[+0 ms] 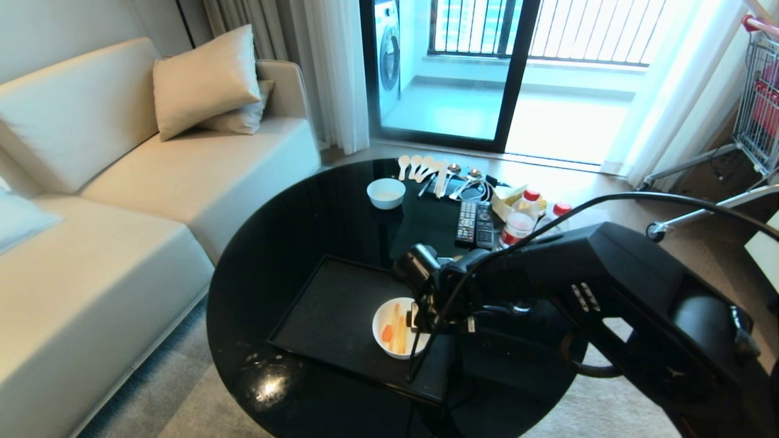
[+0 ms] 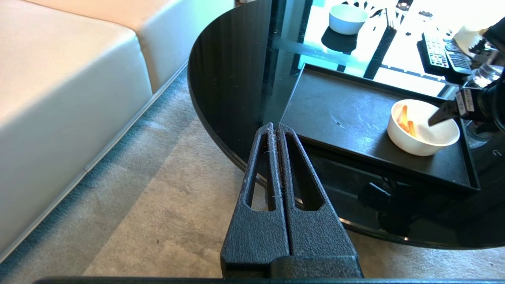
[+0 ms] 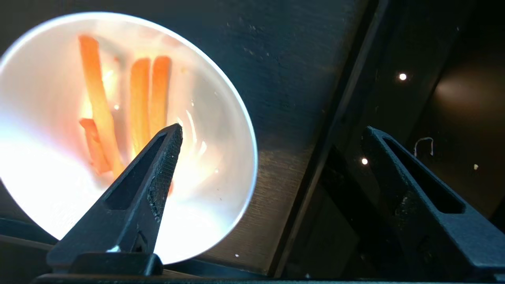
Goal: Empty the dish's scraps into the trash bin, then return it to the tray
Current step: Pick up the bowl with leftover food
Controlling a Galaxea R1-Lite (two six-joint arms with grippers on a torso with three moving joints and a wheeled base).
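While dish holds scraps — right gripper spread, straddling rim

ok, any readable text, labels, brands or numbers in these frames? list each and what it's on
None can be read.
Two black remote controls: key markings too small to read.
Two clear plastic bottles with red caps: labels blurred.
Small white tag on the right gripper, by the white round dish on the black rectangular tray: print too small.
White washing machine behind the glass door: no legible marking.
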